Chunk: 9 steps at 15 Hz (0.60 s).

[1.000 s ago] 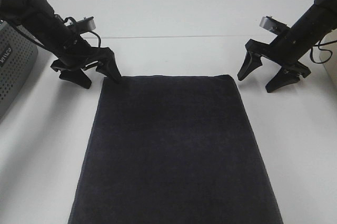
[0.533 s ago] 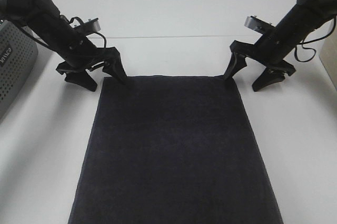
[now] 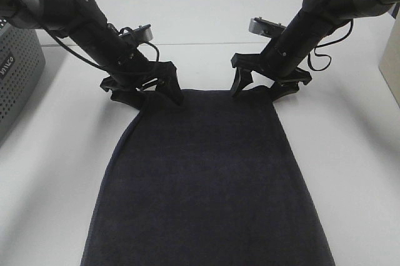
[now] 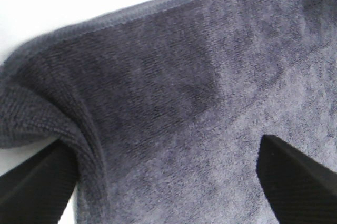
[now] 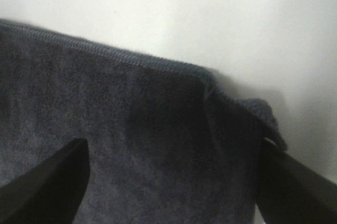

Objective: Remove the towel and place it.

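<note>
Straddling the far corners of the towel [image 3: 206,185], both grippers sit low on the worktop [image 3: 350,172], jaws spread wide, nothing pinched yet. The left gripper [image 3: 150,94] brackets the left far corner and the right gripper [image 3: 259,88] brackets the right one. The towel lies flat down the middle of the worktop, its near end running out of the high view.

Close up on the left, the corner is bunched into a soft roll against one finger [image 4: 37,182]. On the right, the hem corner curls up just beside a finger. The smart play, I'd say, is a deep bite with the hem ridge well inside the pads. Both jaws should close together, then lift level so neither corner slips.

The cloth is dark navy terry, almost black, with a looped nap and a thin stitched hem. It looks limp and weighty against the smooth white worktop. A grey perforated basket [image 3: 15,72] waits at the left edge.
</note>
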Each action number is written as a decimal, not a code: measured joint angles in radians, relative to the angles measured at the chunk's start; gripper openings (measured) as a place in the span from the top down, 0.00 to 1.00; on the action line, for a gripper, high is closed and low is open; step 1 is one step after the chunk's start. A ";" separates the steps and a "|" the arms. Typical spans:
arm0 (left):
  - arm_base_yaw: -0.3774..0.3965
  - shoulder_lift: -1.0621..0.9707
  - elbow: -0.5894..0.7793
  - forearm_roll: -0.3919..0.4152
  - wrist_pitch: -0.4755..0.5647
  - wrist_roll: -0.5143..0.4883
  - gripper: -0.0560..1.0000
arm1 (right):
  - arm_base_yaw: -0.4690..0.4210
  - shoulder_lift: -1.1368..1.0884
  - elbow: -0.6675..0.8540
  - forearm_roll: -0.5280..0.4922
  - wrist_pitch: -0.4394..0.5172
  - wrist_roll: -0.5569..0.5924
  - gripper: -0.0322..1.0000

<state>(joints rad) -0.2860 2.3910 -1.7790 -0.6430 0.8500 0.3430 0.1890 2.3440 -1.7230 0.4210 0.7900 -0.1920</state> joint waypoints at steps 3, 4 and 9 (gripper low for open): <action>-0.001 0.003 0.000 0.000 -0.001 -0.001 0.23 | 0.003 0.000 0.000 -0.035 -0.035 0.031 0.24; -0.001 0.004 0.000 0.001 -0.001 -0.001 0.25 | 0.003 0.000 0.000 -0.041 -0.040 0.031 0.25; -0.001 0.014 0.003 0.012 -0.019 0.003 0.84 | 0.003 0.007 0.000 -0.153 -0.041 0.054 0.69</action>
<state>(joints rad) -0.2870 2.4050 -1.7760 -0.6310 0.8310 0.3460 0.1920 2.3510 -1.7230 0.2680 0.7490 -0.1380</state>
